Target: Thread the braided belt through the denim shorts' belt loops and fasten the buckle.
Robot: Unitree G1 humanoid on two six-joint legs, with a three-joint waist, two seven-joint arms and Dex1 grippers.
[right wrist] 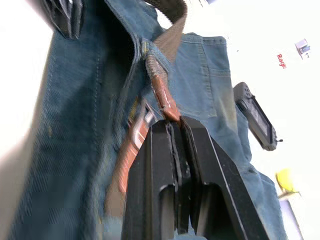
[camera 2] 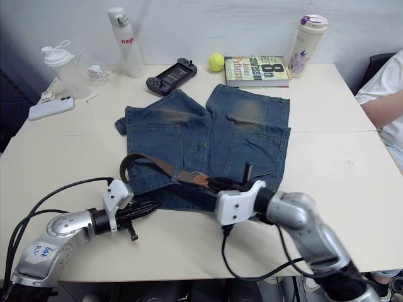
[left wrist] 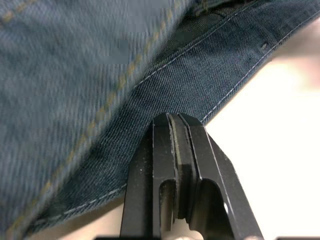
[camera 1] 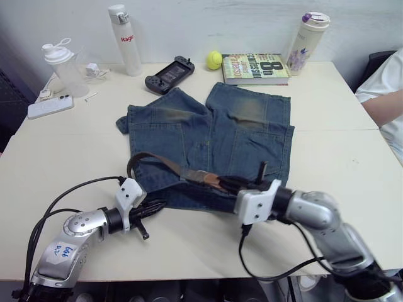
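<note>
The denim shorts (camera 1: 214,141) lie flat on the desk (camera 1: 327,151) in front of me, waistband toward me and legs pointing away. The braided belt (camera 1: 165,162) rests across the waistband, arching up in a loop on my left side and running toward my right. My right jaws (camera 1: 228,184) are clenched on the tip of the belt's tan leather end; the buckle (right wrist: 141,119) lies on the denim just beside that spot. My left jaws (camera 1: 157,206) are pressed shut with nothing between them, their tips at the near hem of the waistband on the left side of the shorts. At the far edge of the desk stand a white bottle (camera 1: 124,40), a game controller (camera 1: 169,74), a tennis ball (camera 1: 214,60) and a book (camera 1: 255,68).
</note>
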